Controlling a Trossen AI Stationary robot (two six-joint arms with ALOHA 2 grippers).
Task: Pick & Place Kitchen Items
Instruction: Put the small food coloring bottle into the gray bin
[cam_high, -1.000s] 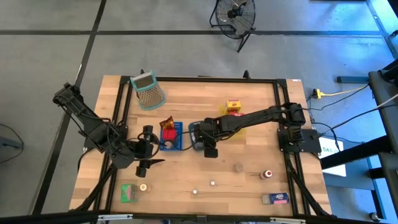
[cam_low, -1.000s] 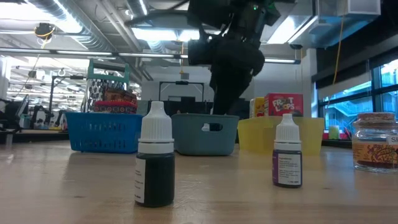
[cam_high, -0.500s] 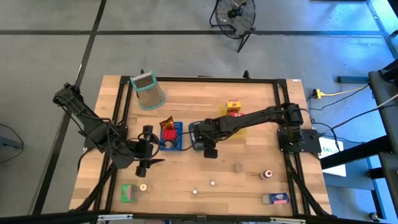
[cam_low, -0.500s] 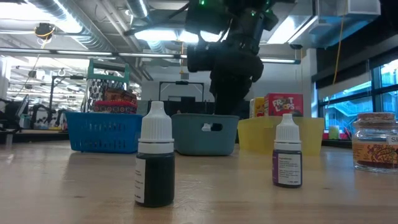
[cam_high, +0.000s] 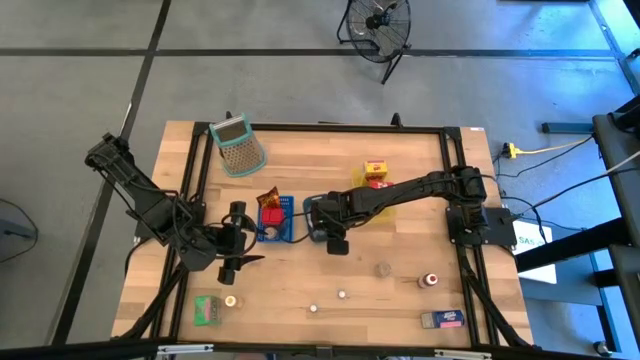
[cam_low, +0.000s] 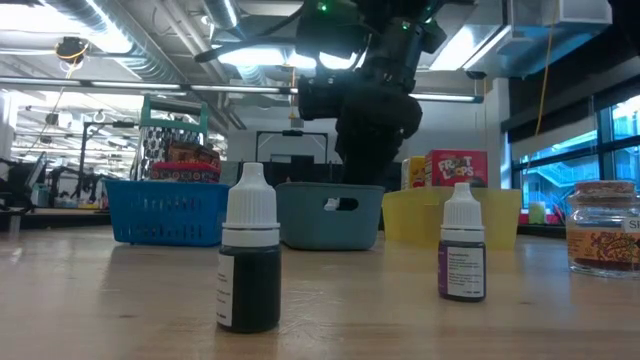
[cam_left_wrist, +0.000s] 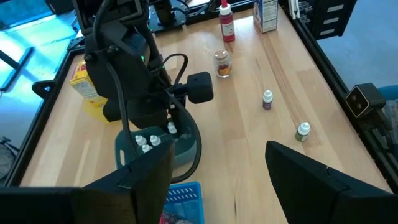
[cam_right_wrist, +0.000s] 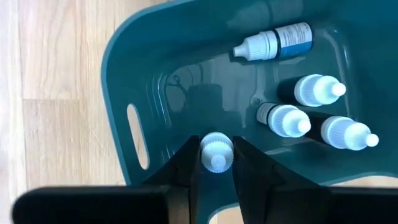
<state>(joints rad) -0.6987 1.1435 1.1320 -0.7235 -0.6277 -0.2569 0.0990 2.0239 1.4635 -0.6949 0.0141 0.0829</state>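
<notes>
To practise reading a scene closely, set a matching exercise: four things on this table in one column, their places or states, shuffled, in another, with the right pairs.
Things:
1. right gripper
2. left gripper
3. small jar
4. cereal carton

Places or states:
A. standing in the yellow tray
B. open, waiting left of the blue basket
C. standing on the bare table
D. shut on a dropper bottle above the grey-blue tray

Pairs: 1-D, 2-B, 3-C, 4-A

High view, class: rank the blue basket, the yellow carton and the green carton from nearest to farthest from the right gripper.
1. Blue basket, just beside the right gripper, toward the left arm.
2. Yellow carton, beyond the gripper toward the table's far edge.
3. Green carton, near front corner on the left arm's side.
</notes>
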